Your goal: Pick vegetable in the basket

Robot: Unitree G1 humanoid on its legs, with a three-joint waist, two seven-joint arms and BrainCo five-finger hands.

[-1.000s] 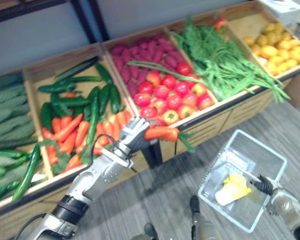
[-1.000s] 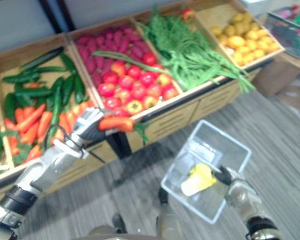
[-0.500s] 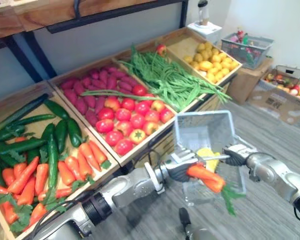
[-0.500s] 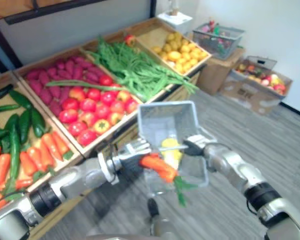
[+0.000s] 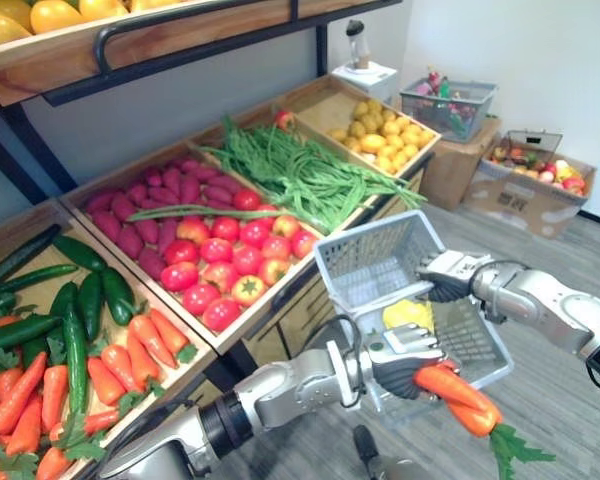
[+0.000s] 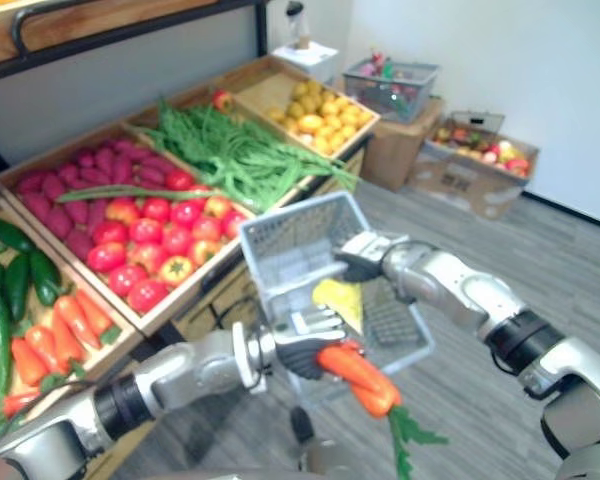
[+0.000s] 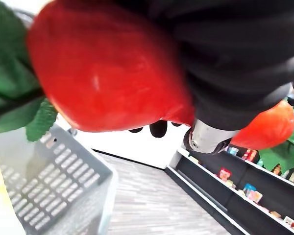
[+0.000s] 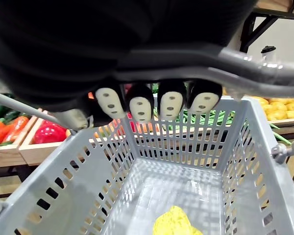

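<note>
An orange carrot with green leaves is held in my left hand, whose fingers curl round its thick end. It hangs at the near edge of the grey plastic basket, leaves pointing down. In the left wrist view the carrot sits just above the basket's wall. My right hand is shut on the basket's handle, its fingers wrapped over the bar. A yellow item lies on the basket's floor.
Sloping wooden crates stand to the left: carrots and cucumbers, tomatoes, green beans, yellow fruit. A cardboard box and another with a basket on top sit at the far right on the grey floor.
The camera has swung right. My left hand carried the carrot away from the crates to the basket's near edge, and my right hand lifted the basket toward it.
</note>
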